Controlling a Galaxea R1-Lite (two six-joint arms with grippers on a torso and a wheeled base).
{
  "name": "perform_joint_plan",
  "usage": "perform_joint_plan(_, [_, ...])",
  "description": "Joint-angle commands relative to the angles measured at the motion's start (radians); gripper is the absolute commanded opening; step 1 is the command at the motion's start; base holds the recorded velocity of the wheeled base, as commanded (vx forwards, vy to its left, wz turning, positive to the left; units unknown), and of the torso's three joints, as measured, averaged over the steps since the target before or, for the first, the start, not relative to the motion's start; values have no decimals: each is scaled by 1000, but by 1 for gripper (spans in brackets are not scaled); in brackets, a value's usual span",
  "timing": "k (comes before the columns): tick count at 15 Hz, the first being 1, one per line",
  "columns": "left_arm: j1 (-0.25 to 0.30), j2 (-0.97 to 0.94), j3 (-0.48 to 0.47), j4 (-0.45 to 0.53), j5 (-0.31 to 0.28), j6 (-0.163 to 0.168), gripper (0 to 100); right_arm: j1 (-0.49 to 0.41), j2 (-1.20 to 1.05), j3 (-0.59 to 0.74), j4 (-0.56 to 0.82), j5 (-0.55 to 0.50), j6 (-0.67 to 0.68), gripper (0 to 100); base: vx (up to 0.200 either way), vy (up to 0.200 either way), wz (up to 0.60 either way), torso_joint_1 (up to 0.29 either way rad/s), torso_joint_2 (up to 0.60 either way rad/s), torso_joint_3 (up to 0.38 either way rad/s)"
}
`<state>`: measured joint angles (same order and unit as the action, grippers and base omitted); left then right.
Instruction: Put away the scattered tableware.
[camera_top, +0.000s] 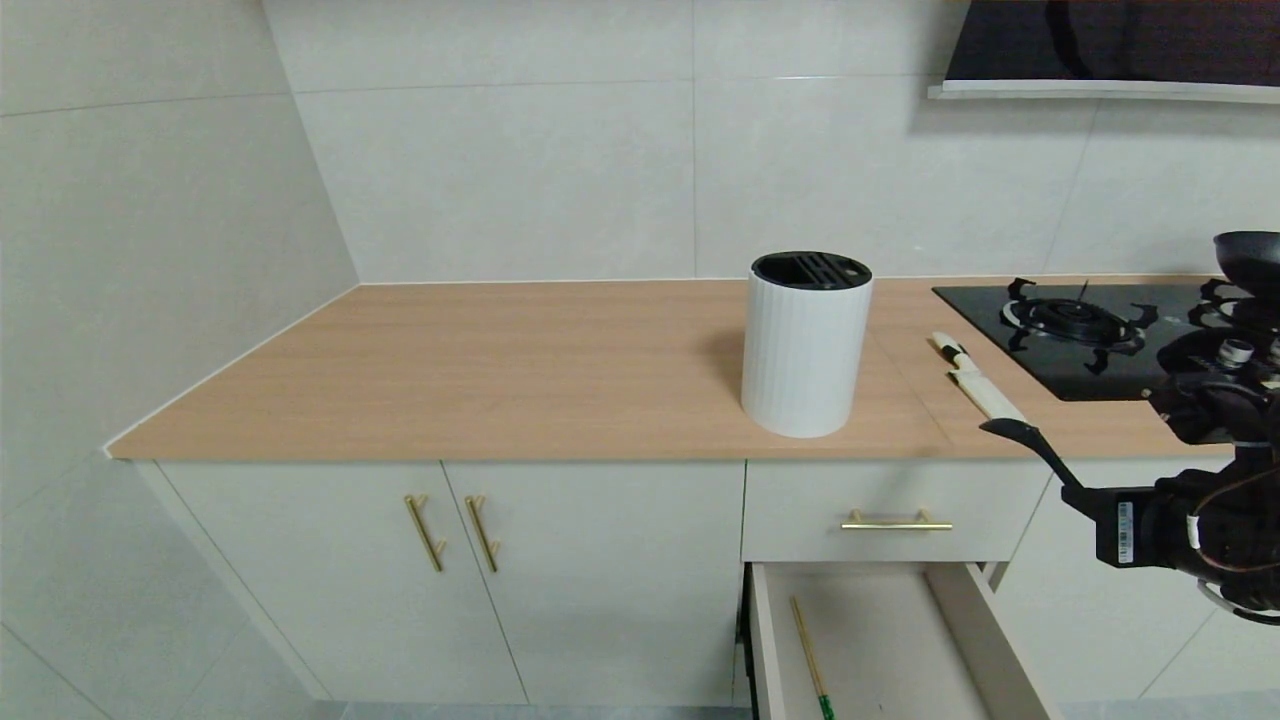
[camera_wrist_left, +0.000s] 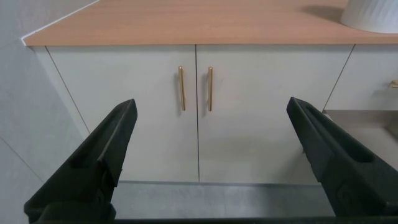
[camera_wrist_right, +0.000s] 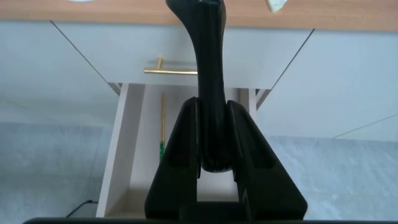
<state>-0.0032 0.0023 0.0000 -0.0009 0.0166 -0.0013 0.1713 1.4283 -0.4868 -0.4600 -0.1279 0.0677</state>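
Head: right gripper (camera_top: 1085, 497) clamps one end of a black utensil (camera_top: 1030, 445), held off the counter (camera_top: 500, 370) edge above the open drawer (camera_top: 965, 630). A chopstick (camera_top: 806, 640) lies inside; a knife (camera_top: 975, 382) is on the counter near the white holder (camera_top: 805, 350). With an end grip, the utensil could pivot or drop outside the drawer. Left wrist: left gripper (camera_wrist_left: 211, 162) jaws wide apart, empty, facing cabinet doors (camera_wrist_left: 249, 112); little risk. Right wrist: utensil tip looks near the counter edge and may snag.
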Motion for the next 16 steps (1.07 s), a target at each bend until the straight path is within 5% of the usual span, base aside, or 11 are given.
perform_joint_plan(1, [0, 1, 0, -1, 0, 0, 100, 1, 35, -1, -3, 2, 0, 0, 0, 0, 0, 0, 0, 0])
perform_joint_plan(7, [0, 1, 0, -1, 0, 0, 100, 54, 98, 43, -77, 1, 0, 0, 0, 0, 0, -10, 24, 13])
perform_joint_plan(16, [0, 1, 0, -1, 0, 0, 100, 63, 119, 51, -81, 1, 0, 0, 0, 0, 0, -196, 459, 259])
